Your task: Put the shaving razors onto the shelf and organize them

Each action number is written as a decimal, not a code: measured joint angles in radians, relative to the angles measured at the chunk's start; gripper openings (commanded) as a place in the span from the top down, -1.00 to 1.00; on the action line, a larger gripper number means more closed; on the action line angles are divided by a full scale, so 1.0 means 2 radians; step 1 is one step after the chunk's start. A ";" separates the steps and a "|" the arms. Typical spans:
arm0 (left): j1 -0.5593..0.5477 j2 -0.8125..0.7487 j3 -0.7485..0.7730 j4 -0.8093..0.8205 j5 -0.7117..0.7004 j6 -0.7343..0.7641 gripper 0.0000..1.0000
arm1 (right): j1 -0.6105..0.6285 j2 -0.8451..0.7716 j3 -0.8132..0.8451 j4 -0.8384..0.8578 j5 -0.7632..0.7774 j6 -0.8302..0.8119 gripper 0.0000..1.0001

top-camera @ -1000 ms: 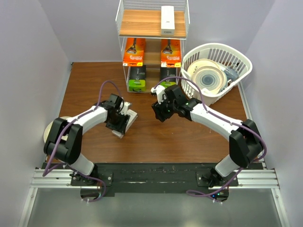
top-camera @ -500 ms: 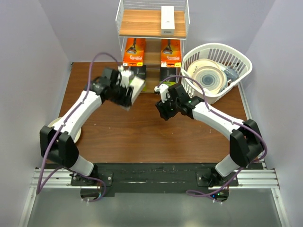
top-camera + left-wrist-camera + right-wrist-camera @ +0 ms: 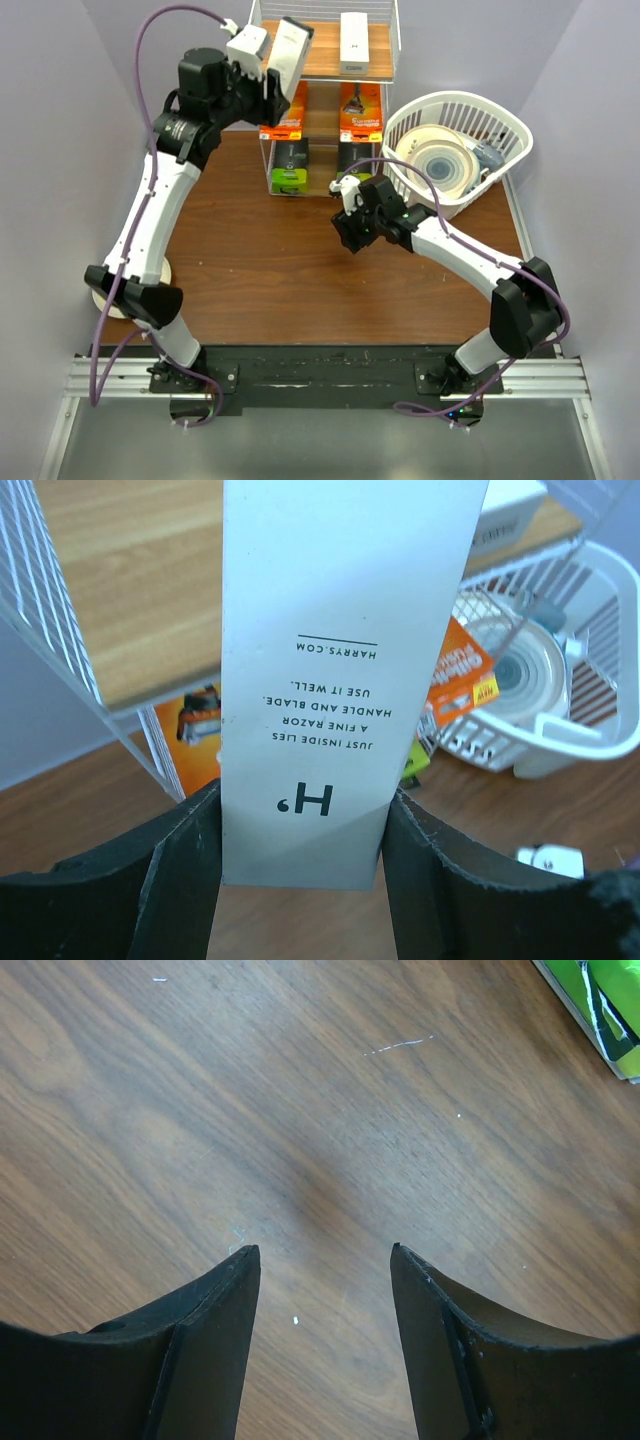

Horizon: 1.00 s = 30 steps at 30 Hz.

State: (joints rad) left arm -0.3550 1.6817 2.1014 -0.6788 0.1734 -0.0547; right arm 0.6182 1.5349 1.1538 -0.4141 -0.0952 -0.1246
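White slim box [image 3: 350,680], black lettering, frame centre. Shelf [image 3: 323,55]: light brown boards, white wire. Orange cards [image 3: 361,112]. Black boxes [image 3: 289,162], lime-green ends. Upper right: white basket [image 3: 505,120]; cream plate [image 3: 440,165], blue-grey rings.

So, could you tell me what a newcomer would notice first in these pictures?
The left gripper stands out, raised high at back left and clamped on a long white Harry's razor box at the shelf's top board, where a matching box already lies. A white basket of plates sits at right; the right gripper hangs open over the wooden table.
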 measured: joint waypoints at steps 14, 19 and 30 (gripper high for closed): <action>-0.005 0.112 0.120 0.068 -0.057 -0.046 0.14 | -0.013 -0.010 -0.028 0.002 0.000 0.003 -0.19; -0.007 0.122 0.137 0.108 -0.074 -0.051 0.12 | -0.018 -0.014 -0.037 0.002 0.000 0.006 -0.19; -0.011 0.157 0.148 0.143 -0.105 -0.056 0.00 | -0.035 -0.029 -0.058 0.005 -0.001 0.010 -0.20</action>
State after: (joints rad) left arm -0.3767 1.9949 2.3970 -0.3935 -0.0368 -0.1658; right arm 0.5488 1.4773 1.0374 -0.4034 -0.0971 -0.1043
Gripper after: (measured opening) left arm 0.617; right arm 0.594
